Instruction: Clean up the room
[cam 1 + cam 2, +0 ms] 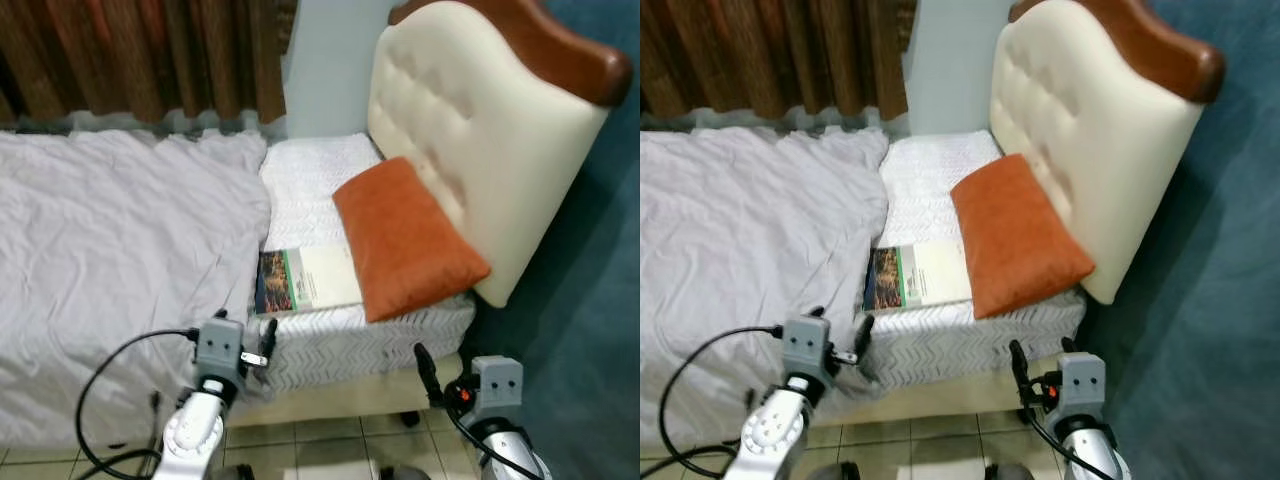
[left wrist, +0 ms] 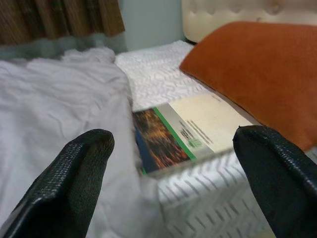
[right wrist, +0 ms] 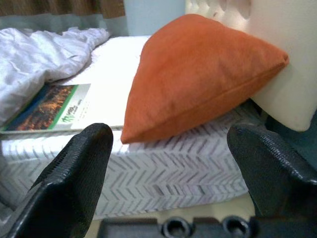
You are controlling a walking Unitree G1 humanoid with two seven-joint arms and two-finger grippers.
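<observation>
book beside orange pillow

A book lies flat and closed near the mattress edge, its cover part dark photo, part cream with a green stripe. Just beside it an orange pillow leans tilted against the headboard

Book lay on bed near front edge, blanket to its left, pillow touching its right, leaning against headboard.

Book: cover text too small to read. Pillow hides lower headboard. Blanket cut off at frame left.
</observation>
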